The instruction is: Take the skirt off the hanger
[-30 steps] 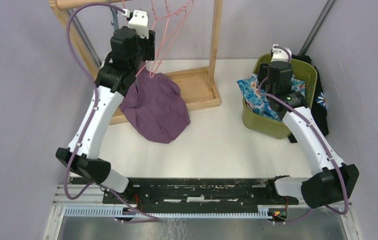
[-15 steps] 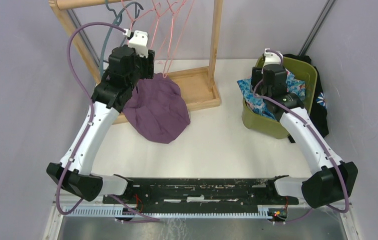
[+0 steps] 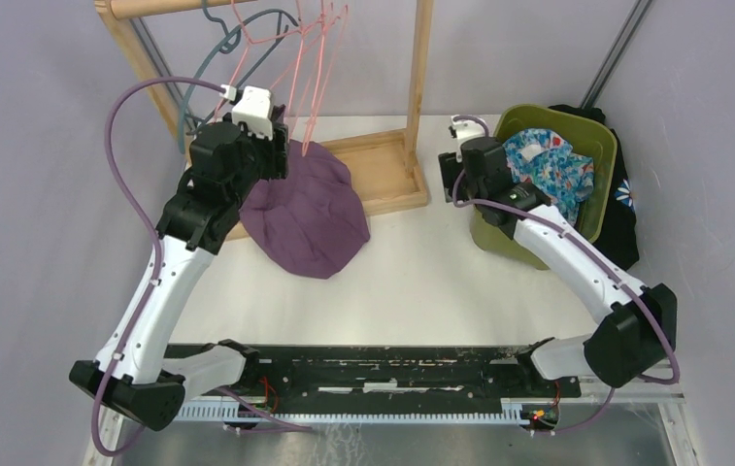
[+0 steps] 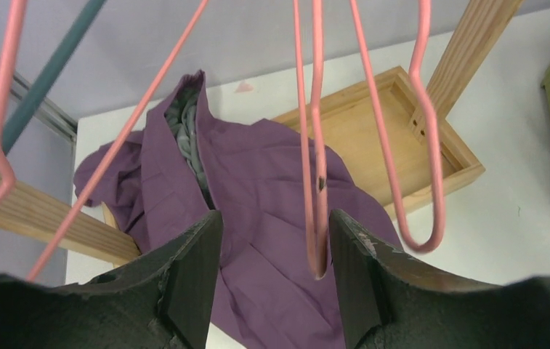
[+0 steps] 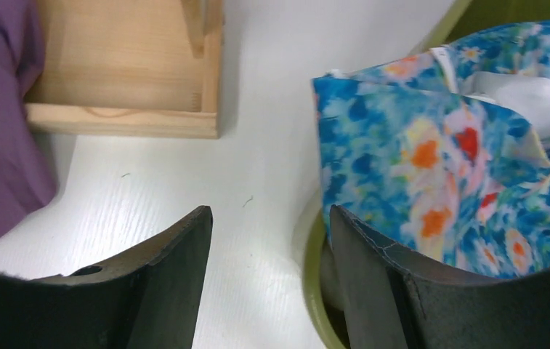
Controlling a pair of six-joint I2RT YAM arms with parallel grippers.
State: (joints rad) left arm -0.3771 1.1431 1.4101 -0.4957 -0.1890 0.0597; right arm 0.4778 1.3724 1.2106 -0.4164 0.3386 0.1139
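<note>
The purple skirt (image 3: 310, 209) lies in a heap on the table and over the wooden rack base (image 3: 387, 175), off the hangers; it also shows in the left wrist view (image 4: 257, 211). Pink wire hangers (image 3: 290, 58) hang bare from the rack's rail, with a teal hanger (image 3: 203, 73) beside them. My left gripper (image 3: 271, 160) is open and empty above the skirt; a pink hanger's lower loop (image 4: 317, 240) hangs between its fingers. My right gripper (image 3: 455, 180) is open and empty over the table, at the left rim of the green bin (image 3: 523, 243).
The green bin holds a blue floral cloth (image 3: 552, 165), also in the right wrist view (image 5: 446, 153). A black garment (image 3: 625, 209) hangs off the bin's far side. The rack's wooden upright (image 3: 419, 78) stands between the arms.
My left gripper has come down and back from the hangers, now empty. My right gripper has moved left out of the bin to its left rim.
</note>
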